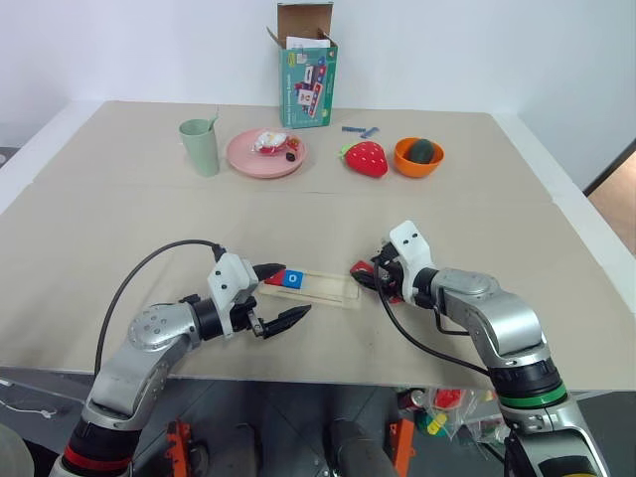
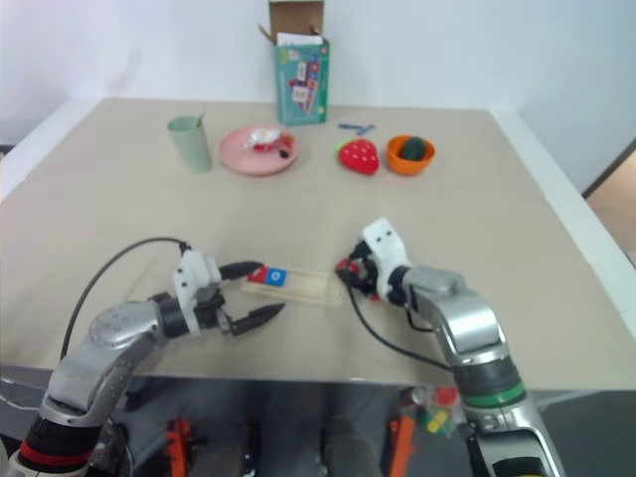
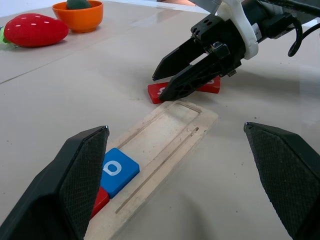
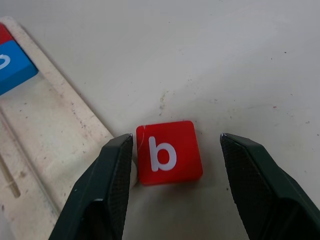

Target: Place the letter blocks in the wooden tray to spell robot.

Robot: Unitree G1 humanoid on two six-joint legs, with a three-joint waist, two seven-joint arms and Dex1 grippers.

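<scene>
Two grippers work at the near edge of a tan table (image 1: 119,209). The left gripper (image 1: 281,295) has its jaws spread wide and holds nothing; one finger reaches over the left end of the tray (image 1: 323,290), the other hovers above the table just in front of it. The tray, a long pale wood strip with a shallow recess, lies flat between the two grippers. Its left end holds a red block (image 1: 274,277) and, touching it on the right, a blue block (image 1: 292,279) with a white "o"; the letter on the red one cannot be read. The right gripper (image 4: 172,162) points down at the table just beyond the tray's right end, jaws partly apart. Between its fingers, flat on the table and touching neither, lies a red "b" block (image 4: 169,152), close beside the tray's end but outside the recess.

Farther back, well apart from the tray, stand a green cup (image 1: 200,146), a pink plate (image 1: 248,162) carrying small items, a toy strawberry (image 1: 366,158), and an orange bowl (image 1: 417,163) with a dark object inside. Two thin blue sticks (image 1: 360,130) lie behind the strawberry. A teal box (image 1: 307,81) with open flaps stands at the far edge.
</scene>
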